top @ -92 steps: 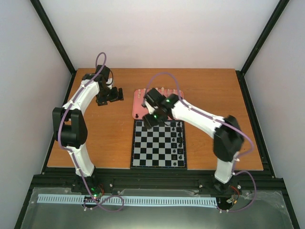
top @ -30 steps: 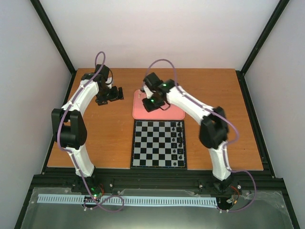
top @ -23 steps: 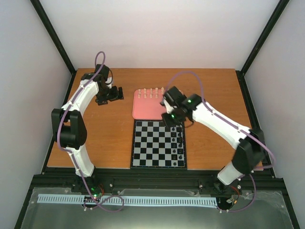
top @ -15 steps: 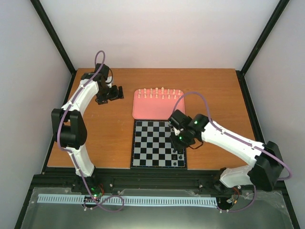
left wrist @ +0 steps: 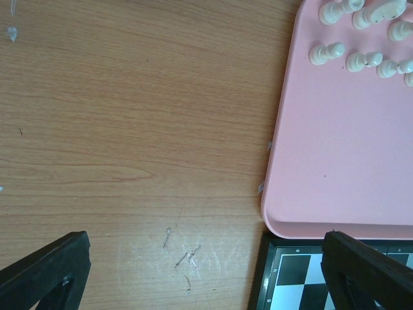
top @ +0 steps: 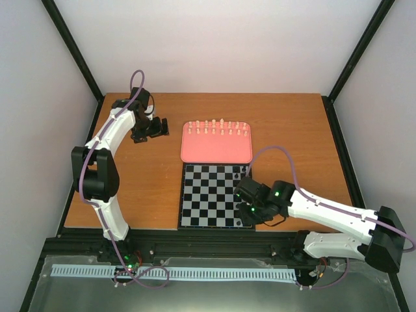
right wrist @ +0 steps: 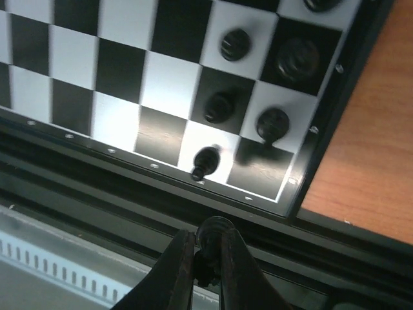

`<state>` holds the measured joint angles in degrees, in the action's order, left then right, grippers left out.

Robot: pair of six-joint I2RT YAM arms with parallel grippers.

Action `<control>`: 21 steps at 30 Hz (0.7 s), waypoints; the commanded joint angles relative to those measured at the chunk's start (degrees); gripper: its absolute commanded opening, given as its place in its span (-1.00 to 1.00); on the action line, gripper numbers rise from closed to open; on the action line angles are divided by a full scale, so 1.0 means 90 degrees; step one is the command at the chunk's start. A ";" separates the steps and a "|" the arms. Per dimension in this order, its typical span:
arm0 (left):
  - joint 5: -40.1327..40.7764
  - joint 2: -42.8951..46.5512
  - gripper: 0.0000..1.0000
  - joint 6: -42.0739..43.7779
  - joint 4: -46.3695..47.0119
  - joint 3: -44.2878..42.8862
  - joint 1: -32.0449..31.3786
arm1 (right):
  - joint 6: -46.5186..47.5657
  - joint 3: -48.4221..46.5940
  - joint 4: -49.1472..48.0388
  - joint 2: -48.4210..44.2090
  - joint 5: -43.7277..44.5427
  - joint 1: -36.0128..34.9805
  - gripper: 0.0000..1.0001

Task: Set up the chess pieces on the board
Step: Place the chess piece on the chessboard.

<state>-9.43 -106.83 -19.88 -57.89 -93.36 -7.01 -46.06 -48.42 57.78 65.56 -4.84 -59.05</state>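
My right gripper [right wrist: 206,244] is shut on a small black chess piece [right wrist: 216,231], hovering over the near rim of the board [right wrist: 148,132] by its right near corner. Several black chess pieces [right wrist: 219,106] stand on the last two columns there, one [right wrist: 206,161] on the square just ahead of my fingers. From above, the right gripper [top: 248,209] covers that corner of the board [top: 208,195]. Cream-white chess pieces [top: 214,127] line the far side of the pink tray [top: 216,151]. My left gripper [top: 148,129] hangs open and empty over bare wood left of the tray.
In the left wrist view the pink tray [left wrist: 342,142] with white pieces [left wrist: 329,51] fills the right side, the board's corner [left wrist: 290,271] below it, and scratched wood [left wrist: 129,129] elsewhere. A black frame rail [top: 195,244] runs along the table's near edge.
My right arm swung from the tray's near edge across the board to its near right corner, the black piece gripped along the way. The left arm stayed still.
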 commanded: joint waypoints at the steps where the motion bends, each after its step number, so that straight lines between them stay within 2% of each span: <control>1: 0.0017 -0.0011 0.99 -0.0105 0.0035 -0.0184 0.0046 | -0.1039 0.0789 -0.0611 -0.0573 0.0109 -0.0053 -0.94; 8: 0.0012 -0.0001 1.00 -0.0108 0.0061 -0.0151 0.0046 | -0.1015 0.1023 -0.0884 -0.0405 0.0155 -0.0036 -0.94; 16: 0.0042 0.0032 1.00 -0.0096 0.0059 -0.0108 0.0041 | -0.1268 0.1679 -0.1293 -0.0813 -0.0027 0.0330 -0.94; 21: 0.0032 0.0034 1.00 -0.0103 0.0068 -0.0104 0.0046 | -0.1209 0.1741 -0.1372 -0.0772 -0.0052 0.0417 -0.94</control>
<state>-9.41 -106.83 -19.92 -57.87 -93.36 -7.01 -55.96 -32.93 47.48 58.94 -5.43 -55.94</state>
